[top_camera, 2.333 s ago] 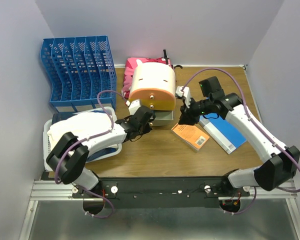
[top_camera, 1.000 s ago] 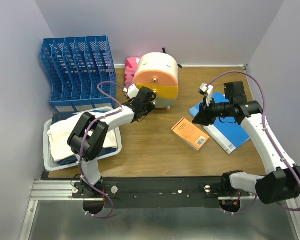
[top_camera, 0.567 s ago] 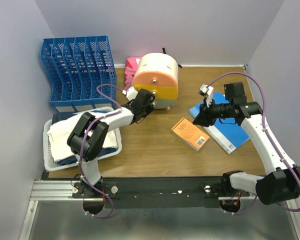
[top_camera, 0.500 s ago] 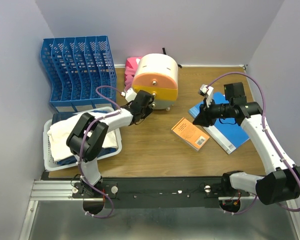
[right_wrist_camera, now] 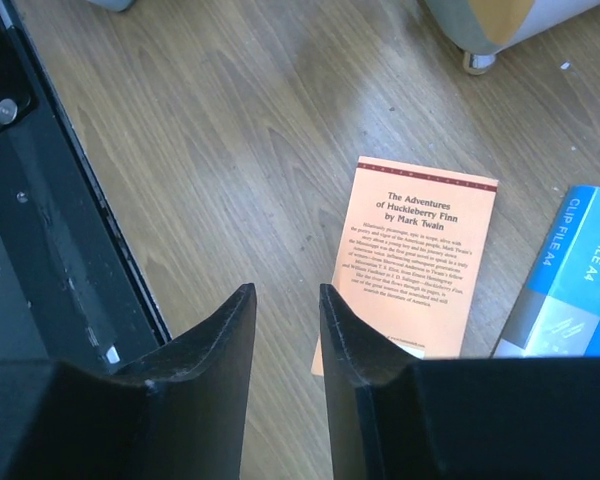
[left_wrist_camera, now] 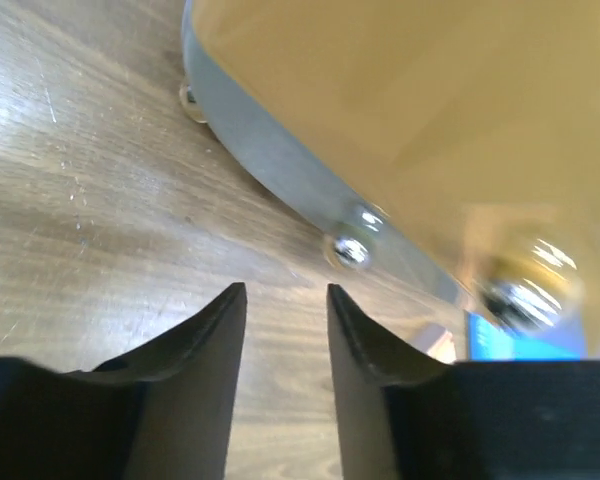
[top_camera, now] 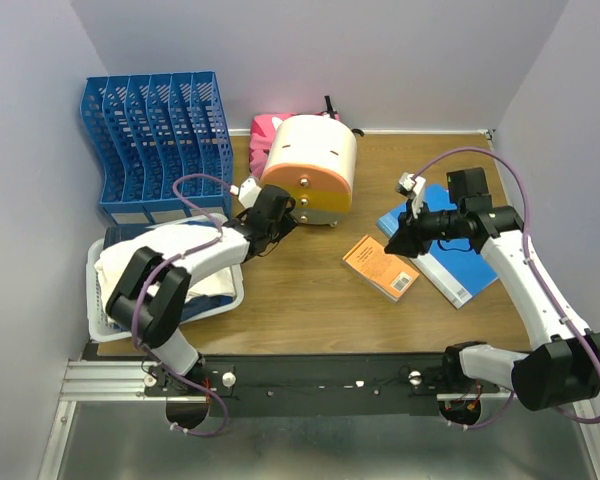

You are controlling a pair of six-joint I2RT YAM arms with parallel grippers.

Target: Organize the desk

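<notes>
Desk (top_camera: 300, 290), nothing grabbed
Left gripper (left_wrist_camera: 286, 292) gaped at round bin's (top_camera: 308, 170) 7 o'clock; right gripper (right_wrist_camera: 286, 292) gaped above orange book (right_wrist_camera: 415, 265).

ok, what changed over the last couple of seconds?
The cream-and-orange round case shifted slightly toward the back wall. The left gripper followed it back, then pulled away to the left; its jaws are apart with nothing between. The right gripper withdrew rightward to above the orange book, open and empty. The orange book, clip file and blue file rack stayed put.
</notes>
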